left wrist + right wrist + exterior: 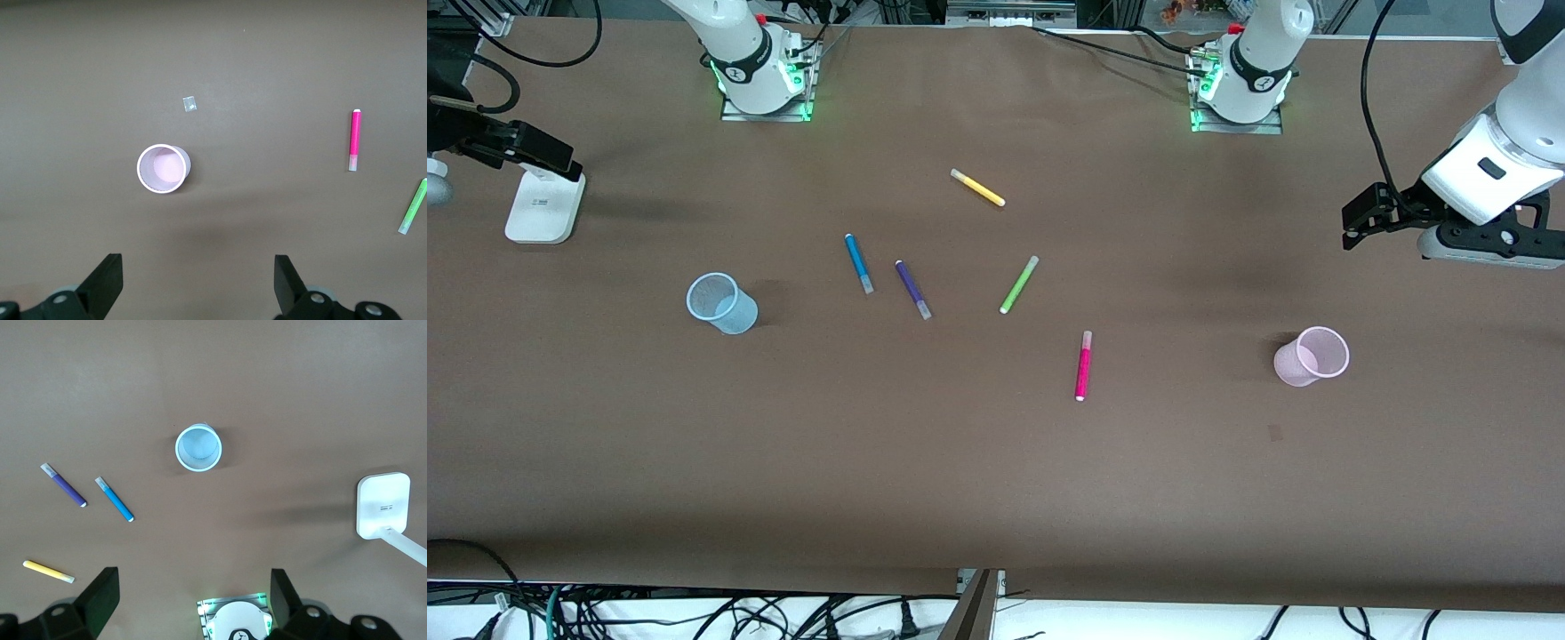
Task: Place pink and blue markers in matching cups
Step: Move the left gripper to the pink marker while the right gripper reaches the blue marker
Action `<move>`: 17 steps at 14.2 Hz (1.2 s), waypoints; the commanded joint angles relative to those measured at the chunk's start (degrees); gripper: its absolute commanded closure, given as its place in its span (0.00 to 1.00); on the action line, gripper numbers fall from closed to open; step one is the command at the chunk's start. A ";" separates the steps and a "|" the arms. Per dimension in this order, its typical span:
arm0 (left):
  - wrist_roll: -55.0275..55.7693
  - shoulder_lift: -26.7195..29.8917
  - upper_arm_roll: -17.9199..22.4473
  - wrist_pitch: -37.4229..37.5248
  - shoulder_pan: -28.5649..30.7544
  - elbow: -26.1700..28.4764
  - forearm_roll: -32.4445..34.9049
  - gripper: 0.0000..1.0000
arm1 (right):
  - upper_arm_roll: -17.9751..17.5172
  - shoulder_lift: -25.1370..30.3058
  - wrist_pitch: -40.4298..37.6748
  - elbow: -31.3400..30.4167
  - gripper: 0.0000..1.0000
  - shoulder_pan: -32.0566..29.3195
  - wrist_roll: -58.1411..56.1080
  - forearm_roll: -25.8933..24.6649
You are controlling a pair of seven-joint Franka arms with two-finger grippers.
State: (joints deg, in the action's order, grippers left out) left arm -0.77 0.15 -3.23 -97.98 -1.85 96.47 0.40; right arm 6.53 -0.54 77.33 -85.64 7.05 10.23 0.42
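Observation:
The pink marker (1083, 364) lies flat near the table's middle, toward the upright, empty pale pink cup (1310, 356) at the left arm's end. The blue marker (858, 262) lies flat beside a purple pen, toward the upright, empty pale blue cup (722, 303) at the right arm's end. My left gripper (1365, 218) hangs open and empty high over the left arm's end; its wrist view shows the pink cup (164, 168) and pink marker (355, 140) past its open gripper (198, 267). My right gripper (534, 147) hangs open high over the right arm's end; its wrist view shows the blue cup (198, 448) and blue marker (115, 500) past its open gripper (193, 583).
A purple pen (912, 289), a green pen (1018, 284) and a yellow pen (977, 188) lie among the markers. A white stand (543, 206) sits at the right arm's end. A small scrap (189, 104) lies near the pink cup.

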 commanded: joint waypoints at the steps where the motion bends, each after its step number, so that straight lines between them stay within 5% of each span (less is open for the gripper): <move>1: 0.07 0.20 -0.37 0.15 0.18 -0.14 -0.67 0.00 | -0.38 -0.25 0.37 0.30 0.00 -0.37 -0.65 -0.69; 11: 0.24 -1.82 -1.69 -0.37 -0.08 -0.67 -1.46 0.00 | -0.82 -6.74 6.33 0.21 0.00 3.14 0.13 1.16; 17: 0.24 -15.33 -3.71 -4.06 -1.74 -7.86 -3.66 0.00 | -0.91 -14.38 8.81 0.21 0.00 8.07 0.14 1.16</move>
State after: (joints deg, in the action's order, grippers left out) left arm -0.77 -7.83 -6.50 -101.57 -2.37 95.21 -2.24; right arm 5.45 -11.93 85.59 -85.70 14.29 10.34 0.99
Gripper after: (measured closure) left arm 0.000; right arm 0.000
